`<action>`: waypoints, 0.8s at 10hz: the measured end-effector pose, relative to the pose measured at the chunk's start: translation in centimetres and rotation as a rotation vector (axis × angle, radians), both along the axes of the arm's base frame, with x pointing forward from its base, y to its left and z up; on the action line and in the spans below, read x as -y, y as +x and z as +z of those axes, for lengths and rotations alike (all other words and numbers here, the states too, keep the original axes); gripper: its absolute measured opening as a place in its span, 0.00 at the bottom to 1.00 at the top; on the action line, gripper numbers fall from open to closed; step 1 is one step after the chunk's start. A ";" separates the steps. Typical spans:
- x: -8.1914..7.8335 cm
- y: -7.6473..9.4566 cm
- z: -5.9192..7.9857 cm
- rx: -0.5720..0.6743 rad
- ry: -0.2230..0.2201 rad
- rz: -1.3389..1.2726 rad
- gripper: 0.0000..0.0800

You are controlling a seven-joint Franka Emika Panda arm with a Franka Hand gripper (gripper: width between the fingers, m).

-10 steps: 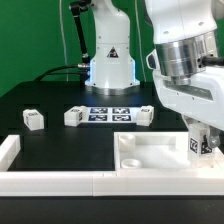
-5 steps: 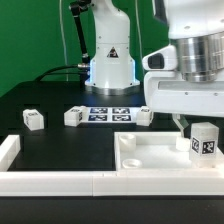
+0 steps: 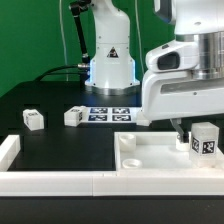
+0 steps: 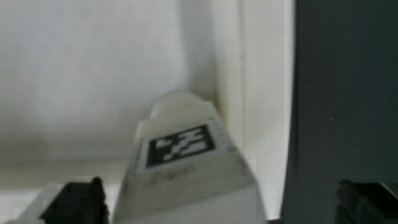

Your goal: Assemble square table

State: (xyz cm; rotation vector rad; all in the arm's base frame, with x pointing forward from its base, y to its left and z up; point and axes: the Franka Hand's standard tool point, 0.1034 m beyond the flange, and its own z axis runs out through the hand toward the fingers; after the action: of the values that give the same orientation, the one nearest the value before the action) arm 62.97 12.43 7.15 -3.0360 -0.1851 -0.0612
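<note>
Hovering just above the square table's slab [image 3: 150, 152], the gripper [image 4: 222, 204] has its jaws spread wide and holds nothing. Between its dark fingertips [image 4: 80, 200], untouched, a white tagged leg [image 3: 204, 140] stands upright on the slab's corner at the exterior view's right, apparently seated over a socket so it can be fastened there. Three spare legs [image 3: 33, 119] [image 3: 73, 116] [image 3: 144, 115] wait beyond the slab, near the marker board [image 3: 108, 114]. A long white rail [image 3: 50, 181] lies along the slab's near edge, likely a stop against sliding
</note>
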 end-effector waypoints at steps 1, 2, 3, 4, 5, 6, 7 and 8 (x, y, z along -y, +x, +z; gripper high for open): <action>0.3 0.2 0.0 0.019 -0.005 0.096 0.81; 0.4 0.3 -0.1 0.027 -0.004 0.080 0.81; 0.4 0.3 -0.1 0.026 -0.004 0.066 0.81; 0.4 0.3 -0.1 0.024 -0.003 0.051 0.66; 0.4 0.3 -0.1 0.021 -0.002 0.021 0.49; 0.5 0.3 -0.1 0.015 -0.001 -0.039 0.36; 0.6 0.3 -0.1 0.007 0.002 -0.123 0.36; 0.7 0.3 -0.1 -0.001 0.005 -0.201 0.36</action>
State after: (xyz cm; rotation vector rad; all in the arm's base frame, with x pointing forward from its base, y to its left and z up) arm 63.31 11.73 7.05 -3.0387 0.1207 -0.0756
